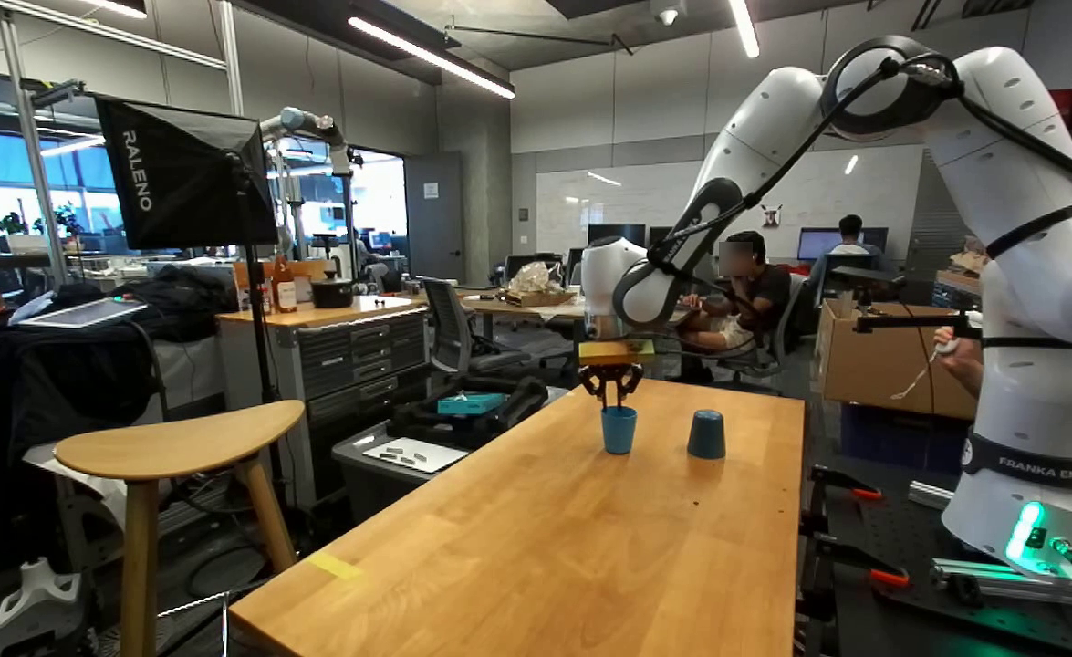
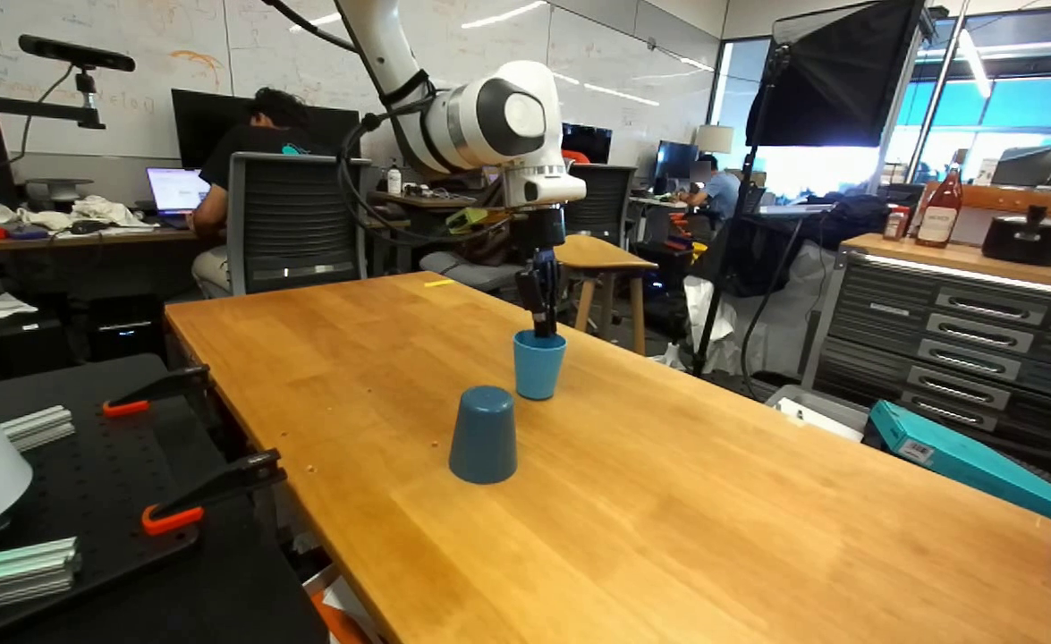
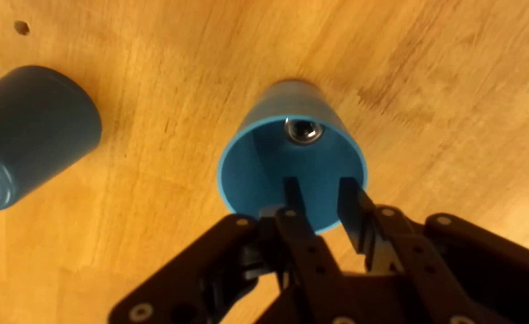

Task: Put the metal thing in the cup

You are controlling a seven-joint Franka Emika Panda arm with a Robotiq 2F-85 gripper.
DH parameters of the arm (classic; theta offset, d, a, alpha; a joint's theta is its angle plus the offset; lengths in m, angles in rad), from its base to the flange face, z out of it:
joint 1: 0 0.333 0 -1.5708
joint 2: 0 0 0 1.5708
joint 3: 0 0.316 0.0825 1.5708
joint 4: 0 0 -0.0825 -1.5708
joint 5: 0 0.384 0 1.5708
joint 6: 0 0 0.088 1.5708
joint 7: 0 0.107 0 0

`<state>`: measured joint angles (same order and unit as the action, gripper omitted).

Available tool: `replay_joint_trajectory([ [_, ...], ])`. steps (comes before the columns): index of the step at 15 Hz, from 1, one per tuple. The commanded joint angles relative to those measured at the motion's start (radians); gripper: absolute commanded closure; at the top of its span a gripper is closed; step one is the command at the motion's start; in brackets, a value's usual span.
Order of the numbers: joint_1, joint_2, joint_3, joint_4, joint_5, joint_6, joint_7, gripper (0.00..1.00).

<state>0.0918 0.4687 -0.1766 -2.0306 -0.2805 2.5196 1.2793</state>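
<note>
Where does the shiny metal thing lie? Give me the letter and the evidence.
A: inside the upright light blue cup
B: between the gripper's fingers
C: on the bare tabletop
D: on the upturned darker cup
A: the wrist view shows the shiny metal thing inside the light blue cup, apart from the open gripper.

In an exterior view, the camera stands well apart from the blue cup (image 1: pixel 619 433), facing along the table (image 1: pixel 590 547). In an exterior view, the camera faces the blue cup (image 2: pixel 539 374) from the opposite side, nearer, angled further down. Shared in both exterior views: blue cup, table, arm (image 1: pixel 764 128). Wrist view: close above the blue cup (image 3: pixel 291 157), looking into it.
</note>
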Motion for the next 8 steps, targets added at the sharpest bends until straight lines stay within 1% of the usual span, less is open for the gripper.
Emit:
replay_joint_trajectory([
  [1,-0.023,-0.005,0.003,0.03,0.051,-0.019,-0.061,0.93],
  [3,-0.028,-0.015,0.006,0.033,0.076,-0.032,-0.082,0.98],
  [5,-0.029,-0.034,0.009,0.037,0.098,-0.05,-0.098,0.92],
  [6,-0.032,-0.045,0.011,0.044,0.106,-0.066,-0.119,0.93],
  [7,-0.045,-0.058,0.022,0.05,0.118,-0.077,-0.17,0.88],
  [8,-0.058,-0.072,0.031,0.06,0.127,-0.089,-0.229,0.68],
])
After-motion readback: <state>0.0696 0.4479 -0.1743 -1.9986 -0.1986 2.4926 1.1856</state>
